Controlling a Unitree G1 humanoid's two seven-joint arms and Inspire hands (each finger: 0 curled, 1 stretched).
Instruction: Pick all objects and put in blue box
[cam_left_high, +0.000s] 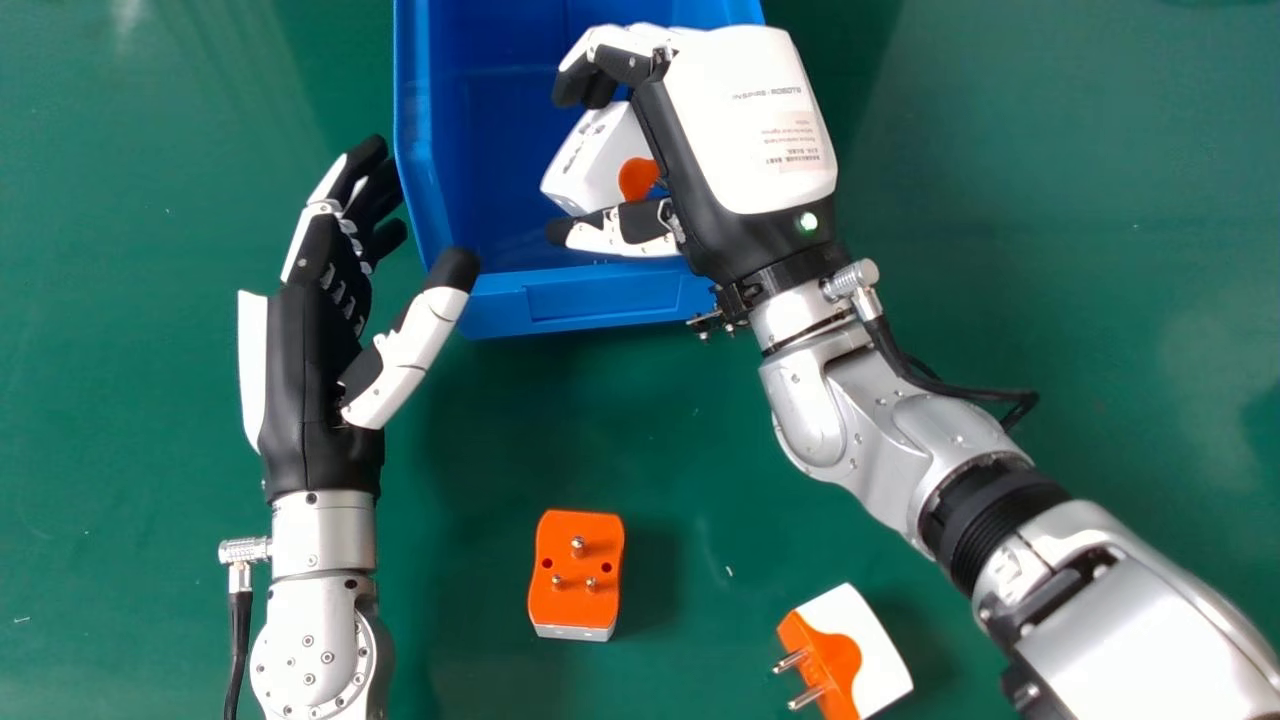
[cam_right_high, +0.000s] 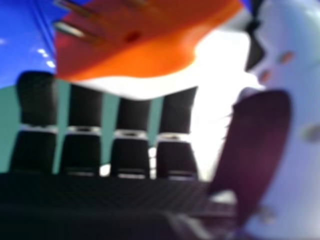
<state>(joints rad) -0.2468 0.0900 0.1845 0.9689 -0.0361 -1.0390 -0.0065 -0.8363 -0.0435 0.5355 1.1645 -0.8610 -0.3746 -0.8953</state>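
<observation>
— Right hand (cam_left_high: 740, 120)?
— One, over the far blue box (cam_left_high: 600, 300); bent fingers and thumb closed about a white-and-orange plug adapter (cam_left_high: 590, 165).
— Left hand (cam_left_high: 325, 370)?
— One, at the box's left wall; wide, thumb well apart from fingers.
— On the tabletop (cam_left_high: 120, 480)?
— Two, nearer: an orange-faced adapter (cam_left_high: 575, 590), pins up; to its right, a side-lying adapter (cam_left_high: 855, 645), pins pointing left.

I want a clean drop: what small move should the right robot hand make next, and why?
I'd probably ease the right robot hand open to release the white-and-orange plug adapter. It appears held between curled fingers and thumb, over the inside of the blue box.
</observation>
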